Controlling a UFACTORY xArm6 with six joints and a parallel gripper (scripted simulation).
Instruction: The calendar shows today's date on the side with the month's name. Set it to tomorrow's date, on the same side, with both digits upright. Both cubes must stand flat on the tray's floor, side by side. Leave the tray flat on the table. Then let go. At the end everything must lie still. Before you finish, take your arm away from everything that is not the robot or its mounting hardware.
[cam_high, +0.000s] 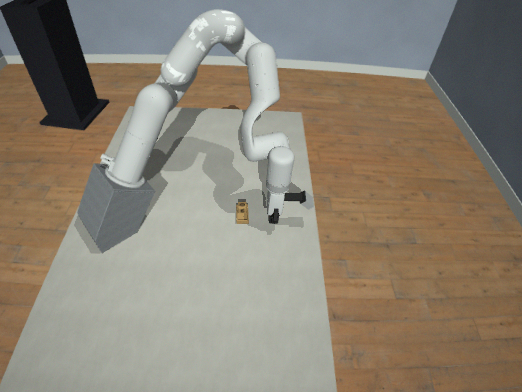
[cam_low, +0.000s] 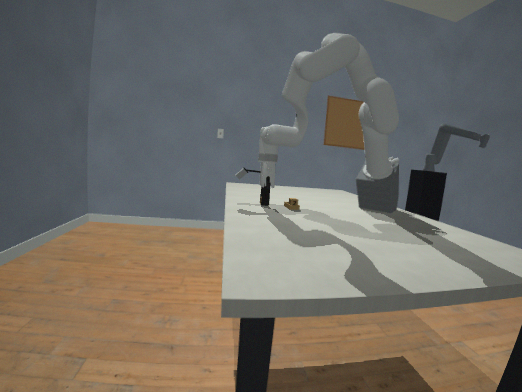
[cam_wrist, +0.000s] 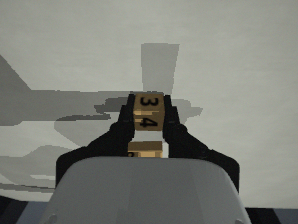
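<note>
My gripper (cam_high: 274, 219) (cam_low: 265, 203) (cam_wrist: 149, 104) is low over the table, beside the calendar. Its black fingers press on both sides of a wooden cube (cam_wrist: 149, 120), which shows a sideways 3 and a sideways 4 in the wrist view. Whether this cube touches the table is hard to tell. The small wooden tray (cam_high: 242, 221) (cam_low: 296, 207) stands on the table to the left of my gripper in the top view. The other cube (cam_low: 293, 202) sits in it; its digit is too small to read. In the wrist view, part of the calendar is cut off by the gripper housing.
The pale table (cam_high: 175, 300) (cam_low: 280, 265) carries the calendar and the arm's grey base block (cam_high: 117, 215) (cam_low: 378, 195). The table's edge (cam_high: 316, 220) runs close to my gripper on the right in the top view. A black pedestal (cam_high: 55, 60) stands off the table.
</note>
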